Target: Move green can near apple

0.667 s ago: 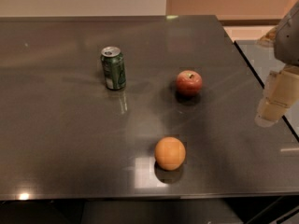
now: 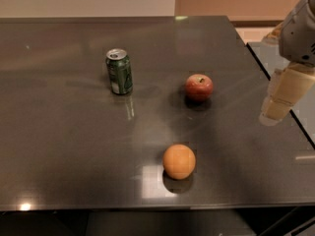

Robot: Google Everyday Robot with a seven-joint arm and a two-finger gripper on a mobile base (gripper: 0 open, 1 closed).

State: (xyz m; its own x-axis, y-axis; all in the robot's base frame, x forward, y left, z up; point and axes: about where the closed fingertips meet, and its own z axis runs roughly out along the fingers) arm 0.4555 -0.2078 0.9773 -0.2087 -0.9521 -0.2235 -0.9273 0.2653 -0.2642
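The green can (image 2: 119,72) stands upright on the dark table (image 2: 64,146), left of centre. The red apple (image 2: 199,86) sits to the can's right, about a can's height and a half away from it. My gripper (image 2: 274,113) hangs above the table's right edge, well to the right of the apple and far from the can. It holds nothing that I can see.
An orange round fruit (image 2: 179,161) lies near the table's front edge, below the apple. The table's right edge runs just under the gripper, with a second dark surface (image 2: 305,107) beyond it.
The gripper has shifted slightly left toward the table. The can, apple and orange fruit have not moved.
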